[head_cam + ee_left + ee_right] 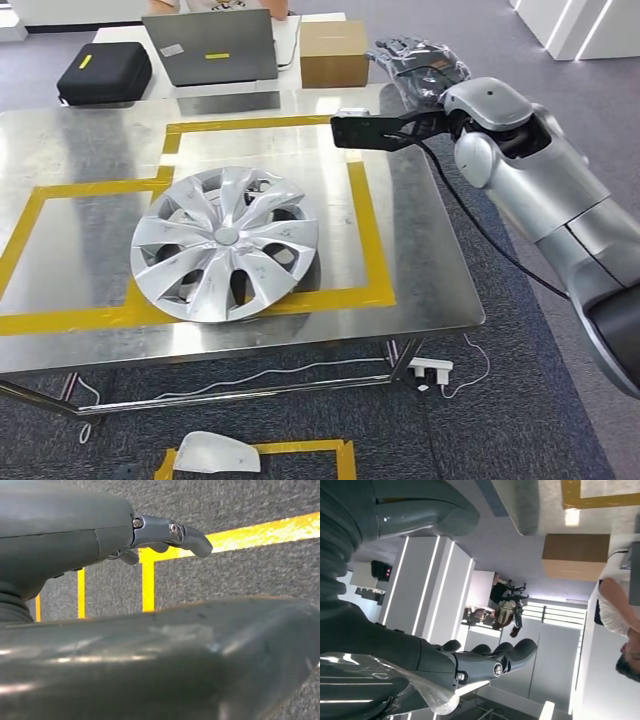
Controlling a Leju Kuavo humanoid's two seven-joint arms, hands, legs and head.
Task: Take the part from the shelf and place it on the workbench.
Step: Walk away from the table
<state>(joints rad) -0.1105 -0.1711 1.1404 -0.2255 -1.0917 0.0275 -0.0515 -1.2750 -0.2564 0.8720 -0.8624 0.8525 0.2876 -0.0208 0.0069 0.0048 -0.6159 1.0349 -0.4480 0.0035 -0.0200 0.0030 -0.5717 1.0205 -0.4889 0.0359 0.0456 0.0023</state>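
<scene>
The part, a silver wheel cover (224, 243), lies flat on the steel table (423, 250), inside the area marked with yellow tape (362, 215) and overlapping the tape line along its near edge. Judged from its form, it is a thin moulded shell: light, fairly stiff, and smooth enough to slip. The spokes are likely to flex or crack under a hard squeeze, so take hold at the outer rim or through one of the openings between spokes. The right hand (420, 66) is raised above the far right corner of the table with its fingers extended and apart, holding nothing. The left hand (168, 532) hangs over grey carpet crossed by yellow lines, fingers extended, with nothing visibly in its grasp. Beyond the table stand a black case (105, 72), a laptop (210, 46) and a cardboard box (333, 53), all well apart from the wheel cover. A person sits behind the laptop. On the floor in front of the table lie a white mirror housing (217, 454), a power strip (430, 370) and a loose cable.
</scene>
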